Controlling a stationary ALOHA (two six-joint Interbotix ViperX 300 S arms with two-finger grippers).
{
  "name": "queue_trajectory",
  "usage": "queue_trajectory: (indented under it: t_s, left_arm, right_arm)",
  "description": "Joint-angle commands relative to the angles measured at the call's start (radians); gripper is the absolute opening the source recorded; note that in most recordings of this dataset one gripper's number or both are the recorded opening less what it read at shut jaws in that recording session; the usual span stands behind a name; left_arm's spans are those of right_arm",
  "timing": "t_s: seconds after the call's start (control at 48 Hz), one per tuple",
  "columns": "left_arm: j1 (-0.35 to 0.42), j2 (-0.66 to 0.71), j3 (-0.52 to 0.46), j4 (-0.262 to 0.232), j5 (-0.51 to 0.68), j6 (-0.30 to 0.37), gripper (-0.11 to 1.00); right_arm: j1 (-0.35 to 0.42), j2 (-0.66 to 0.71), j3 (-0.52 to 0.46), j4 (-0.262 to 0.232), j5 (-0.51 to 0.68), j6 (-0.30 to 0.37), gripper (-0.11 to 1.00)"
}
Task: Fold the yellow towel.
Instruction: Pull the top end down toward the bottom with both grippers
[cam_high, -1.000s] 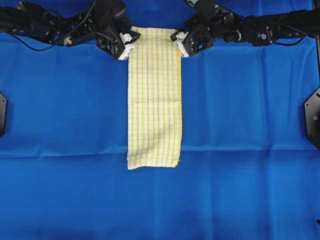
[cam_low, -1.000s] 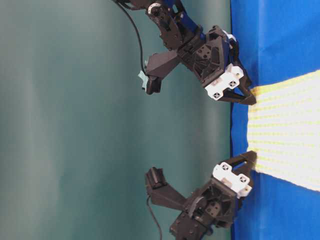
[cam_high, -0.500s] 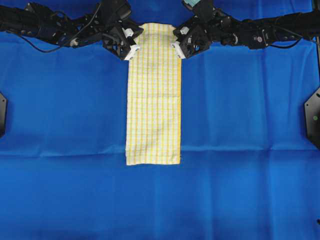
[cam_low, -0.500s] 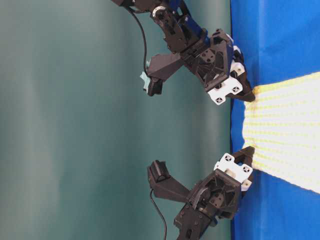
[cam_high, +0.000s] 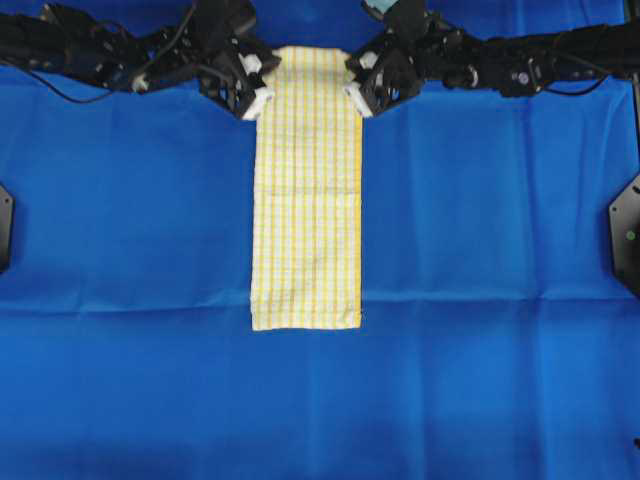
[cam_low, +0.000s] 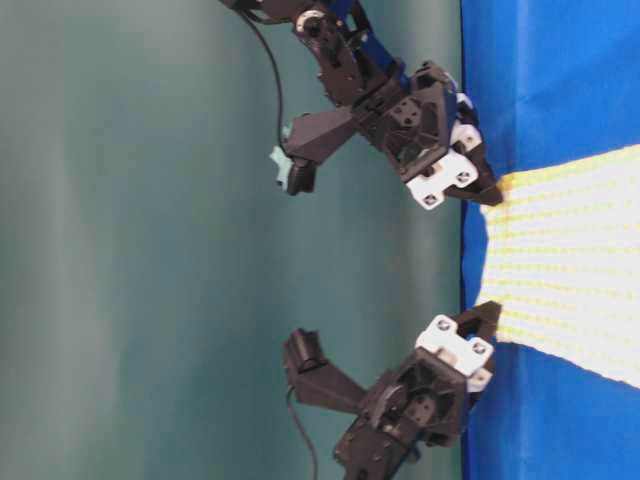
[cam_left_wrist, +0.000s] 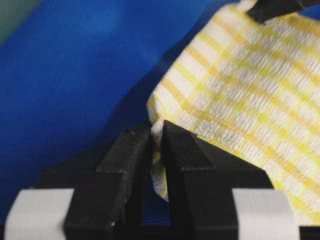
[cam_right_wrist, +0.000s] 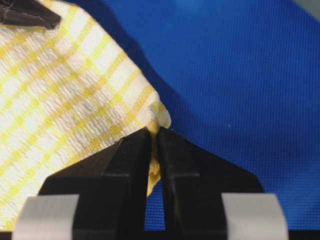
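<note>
The yellow towel (cam_high: 307, 190) lies as a long narrow strip of yellow-and-white checks on the blue cloth, running from the far edge toward me. My left gripper (cam_high: 262, 88) is shut on its far left corner, and the pinched cloth (cam_left_wrist: 159, 150) shows between the black fingers (cam_left_wrist: 127, 165). On the other side my right gripper (cam_high: 352, 88) is shut on the far right corner (cam_right_wrist: 155, 132). The table-level view shows both grippers (cam_low: 490, 195) (cam_low: 487, 318) low at the towel's (cam_low: 570, 260) end, with that end raised slightly off the surface.
The blue cloth (cam_high: 480, 250) covers the whole table. Black brackets sit at the left edge (cam_high: 4, 228) and the right edge (cam_high: 626, 235). A teal wall (cam_low: 150, 250) stands behind the arms.
Both grippers have gone from open beside the towel's far corners to shut on them. The towel's near end has flattened and straightened, and the strip is pulled tauter.
</note>
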Motion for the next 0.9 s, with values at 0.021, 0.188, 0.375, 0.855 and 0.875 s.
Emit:
queue_trajectory:
  t_s: [0.021, 0.188, 0.375, 0.855, 0.875]
  left_arm:
    - [0.0, -0.063, 0.003, 0.0, -0.003, 0.0, 0.06]
    - [-0.014, -0.089, 0.017, -0.002, 0.005, 0.0, 0.06]
    - [-0.048, -0.166, 0.055, -0.002, 0.028, 0.0, 0.06]
    - [-0.238, -0.255, 0.158, -0.002, 0.028, -0.028, 0.06]
    - [-0.247, -0.255, 0.161, -0.002, 0.028, -0.032, 0.06]
  right_arm:
    - [-0.002, -0.054, -0.005, -0.003, -0.005, -0.005, 0.05]
    - [0.005, -0.078, 0.005, -0.003, 0.0, -0.005, 0.05]
    - [0.034, -0.132, 0.037, -0.003, 0.0, -0.005, 0.05]
    - [0.209, -0.232, 0.153, 0.034, -0.035, 0.011, 0.05]
    - [0.222, -0.236, 0.16, 0.04, -0.035, 0.011, 0.05]
